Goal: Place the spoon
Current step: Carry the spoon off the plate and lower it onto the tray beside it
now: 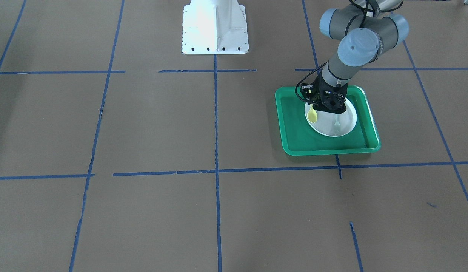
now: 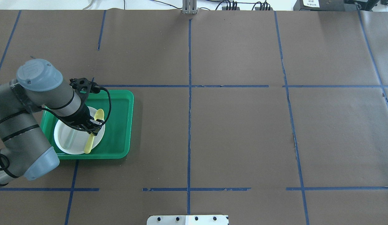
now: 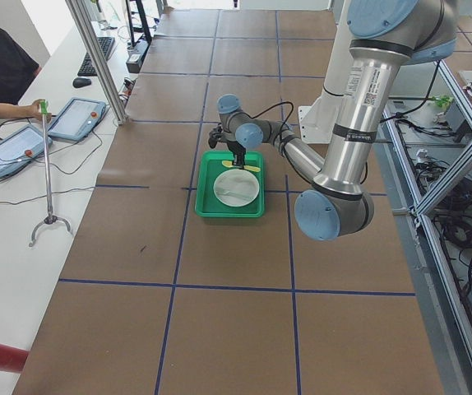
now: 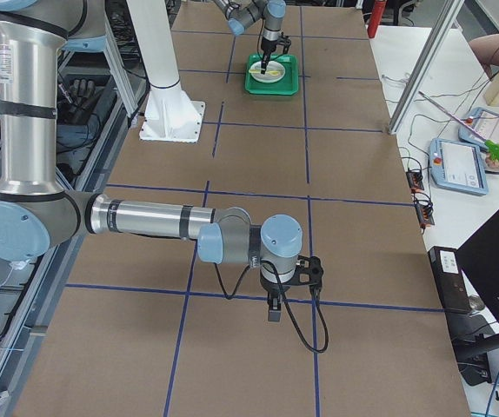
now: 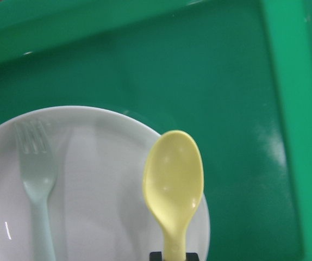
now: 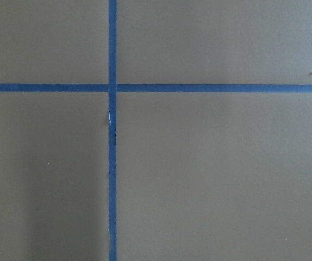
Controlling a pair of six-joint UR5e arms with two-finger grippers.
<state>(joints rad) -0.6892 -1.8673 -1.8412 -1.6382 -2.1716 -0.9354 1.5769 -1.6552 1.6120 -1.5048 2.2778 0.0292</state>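
The small yellow spoon [image 2: 99,115] is held by its handle in my left gripper [image 2: 92,128], which is shut on it. The spoon's bowl [image 5: 173,185] sits over the edge of a white plate [image 5: 91,163] and points toward the tray's far side. The plate [image 1: 343,126] lies in a green tray [image 1: 294,128]. The spoon also shows in the front view [image 1: 312,115]. My right gripper [image 4: 273,313] hangs low over bare table far from the tray. It shows only in the exterior right view, so I cannot tell whether it is open or shut.
A pale grey-green fork [image 5: 36,179] lies on the plate beside the spoon. The tray's raised rim [image 2: 130,125] surrounds the plate. The robot's white base [image 1: 215,30] stands at the table's middle edge. Blue tape lines [image 6: 112,130] cross the brown table.
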